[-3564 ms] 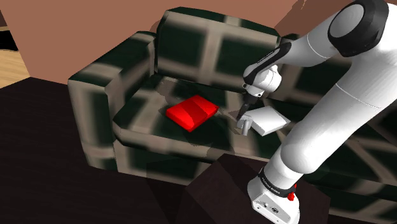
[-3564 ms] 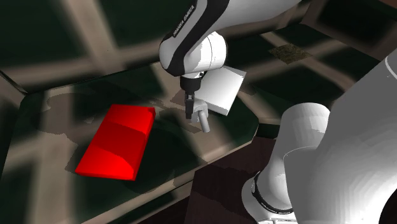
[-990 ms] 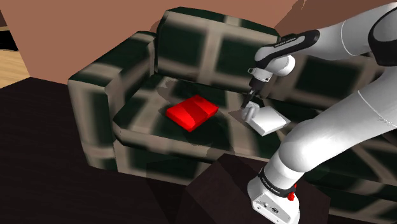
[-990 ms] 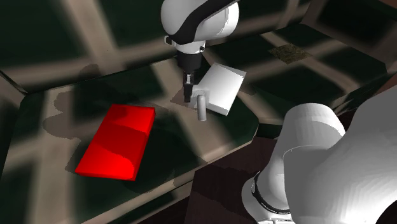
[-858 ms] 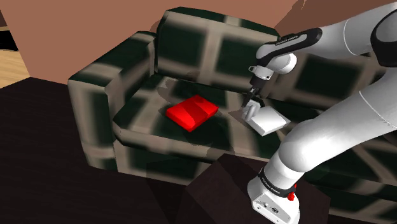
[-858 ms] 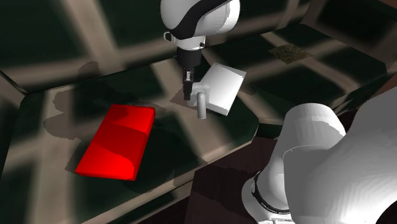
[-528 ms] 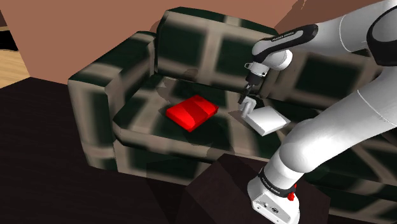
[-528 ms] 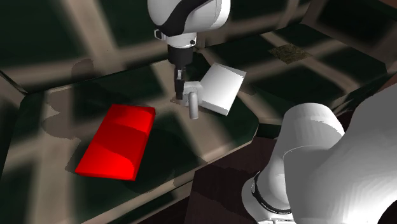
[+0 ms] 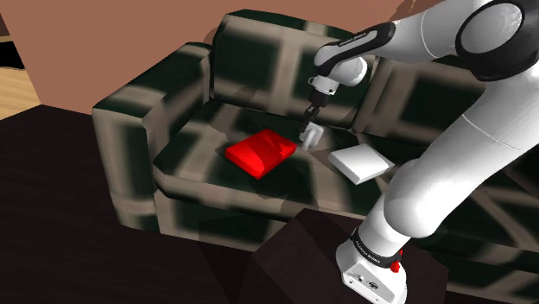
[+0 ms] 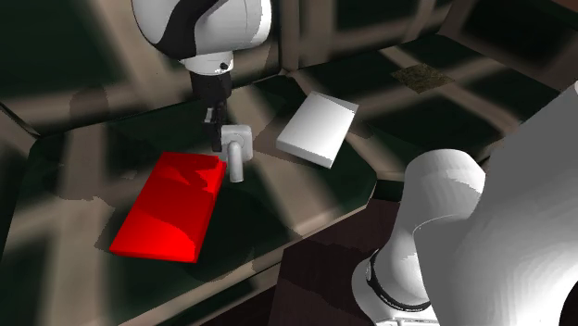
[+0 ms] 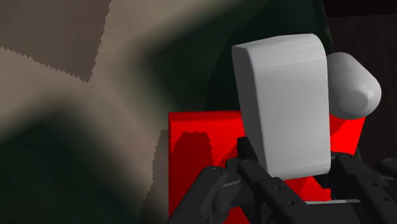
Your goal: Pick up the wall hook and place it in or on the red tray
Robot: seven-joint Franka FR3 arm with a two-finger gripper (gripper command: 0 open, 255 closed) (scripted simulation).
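The wall hook (image 10: 237,151) is a small pale grey piece with a flat plate (image 11: 285,102) and a rounded peg (image 11: 351,85). My gripper (image 10: 219,135) is shut on it and holds it in the air over the sofa seat. The hook (image 9: 310,136) hangs just beside the red tray (image 9: 261,153), at that tray's edge nearest the white box. In the second exterior view the hook's lower end overlaps the corner of the red tray (image 10: 171,206). Past the hook's plate, the wrist view shows the red tray (image 11: 197,159) below.
A flat white box (image 9: 360,161) lies on the seat to the shoulder view's right of the tray, also seen as the white box (image 10: 318,129). The dark checked sofa (image 9: 164,129) has a raised arm and a backrest around the seat. The arm's stand (image 9: 371,268) sits at lower right.
My gripper has carried the wall hook away from the white box toward the red tray, leftward in both exterior views, and it now hangs at the tray's edge. It stays shut on the hook.
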